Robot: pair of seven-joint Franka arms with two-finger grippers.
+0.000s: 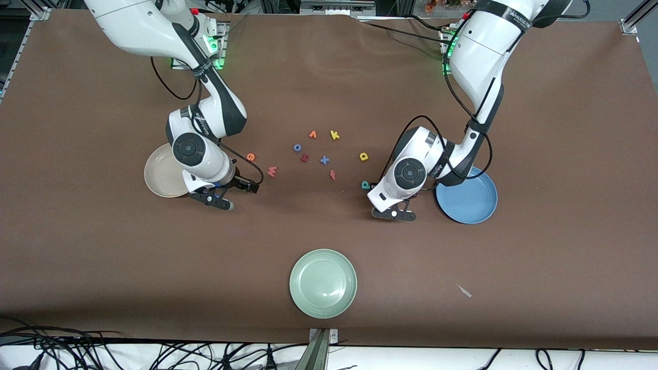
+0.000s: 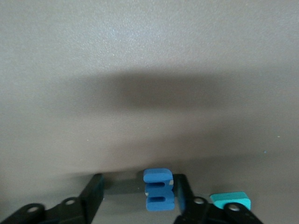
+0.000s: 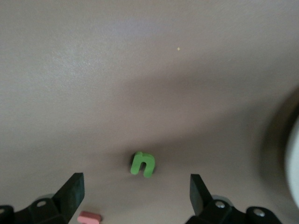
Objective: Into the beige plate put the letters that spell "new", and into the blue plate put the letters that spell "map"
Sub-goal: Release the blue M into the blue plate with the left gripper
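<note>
- I see a brown table (image 1: 329, 246); the arm label is illegible.
- Left gripper (image 2: 138, 196), low beside the blue plate (image 1: 475, 205) at its 9 o'clock, brackets the blue m (image 2: 159, 189), jaws not clamped.
- Right gripper (image 3: 135, 193) gapes over the green n (image 3: 142, 164), beside the beige plate (image 1: 162, 177).

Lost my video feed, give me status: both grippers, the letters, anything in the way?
Left gripper low beside blue plate, fingers around blue m. Right gripper open over green n, beside beige plate. Both plates bare. No obstruction.
</note>
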